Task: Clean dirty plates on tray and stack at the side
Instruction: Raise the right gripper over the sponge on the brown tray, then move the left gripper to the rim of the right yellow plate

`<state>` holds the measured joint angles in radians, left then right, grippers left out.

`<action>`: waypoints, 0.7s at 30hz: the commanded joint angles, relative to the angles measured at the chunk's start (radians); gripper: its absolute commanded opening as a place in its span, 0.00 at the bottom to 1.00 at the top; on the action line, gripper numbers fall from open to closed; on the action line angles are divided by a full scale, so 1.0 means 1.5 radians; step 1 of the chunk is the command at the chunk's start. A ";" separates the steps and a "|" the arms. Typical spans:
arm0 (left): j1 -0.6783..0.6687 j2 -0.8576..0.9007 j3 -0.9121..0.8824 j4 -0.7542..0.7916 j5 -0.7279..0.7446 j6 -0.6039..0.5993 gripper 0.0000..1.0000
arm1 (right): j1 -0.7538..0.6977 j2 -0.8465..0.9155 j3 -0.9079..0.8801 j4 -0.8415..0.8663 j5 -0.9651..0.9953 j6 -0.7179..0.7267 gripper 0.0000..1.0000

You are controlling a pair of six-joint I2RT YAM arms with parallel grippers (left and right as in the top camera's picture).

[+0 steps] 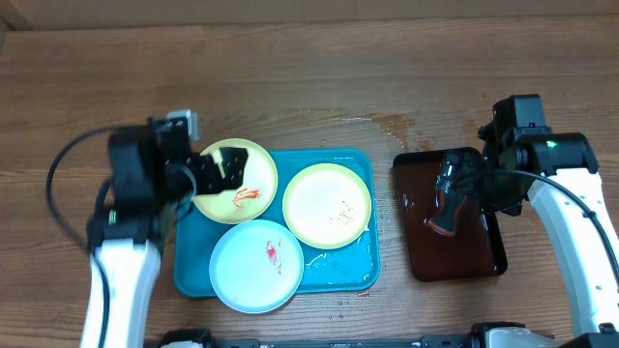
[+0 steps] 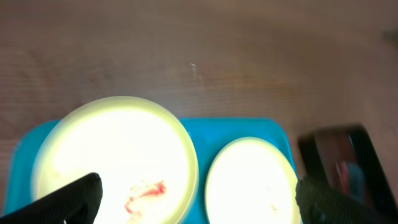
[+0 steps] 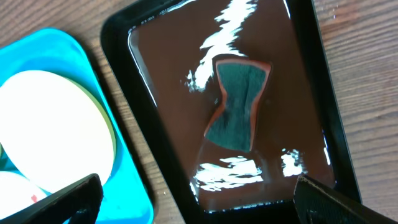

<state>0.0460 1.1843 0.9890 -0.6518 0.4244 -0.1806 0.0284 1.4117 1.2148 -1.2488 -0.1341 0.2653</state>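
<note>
The turquoise tray (image 1: 340, 267) holds three plates. A yellow-green plate (image 1: 250, 196) with a red smear lies at its back left, and my left gripper (image 1: 221, 170) hovers open high above it. A second yellow-green plate (image 1: 327, 205) lies at the back right, and a blue-white plate (image 1: 256, 266) with a red smear at the front. In the left wrist view the smeared plate (image 2: 118, 155) and its neighbour (image 2: 252, 180) lie below the open left gripper (image 2: 199, 205). My right gripper (image 1: 447, 198) is open and empty above the dark tray.
A dark reddish-brown tray (image 3: 118, 43) with a black rim stands right of the turquoise tray (image 3: 74, 68); it holds water and a green-and-orange sponge (image 3: 239, 106). Water drops (image 1: 387, 124) lie on the wood behind the trays.
</note>
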 commanded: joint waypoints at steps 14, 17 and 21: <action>-0.129 0.313 0.205 -0.255 -0.149 0.046 1.00 | 0.003 -0.004 0.014 -0.024 -0.007 -0.005 1.00; -0.201 0.313 0.271 -0.290 -0.219 0.046 1.00 | 0.003 -0.004 0.014 -0.024 -0.030 -0.003 1.00; -0.298 0.313 0.334 -0.280 -0.272 0.040 1.00 | 0.003 0.003 0.014 -0.027 -0.047 -0.002 1.00</action>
<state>-0.3183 1.6665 1.4235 -1.0782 0.1368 -0.1268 0.0284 1.4120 1.2148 -1.2873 -0.1745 0.2615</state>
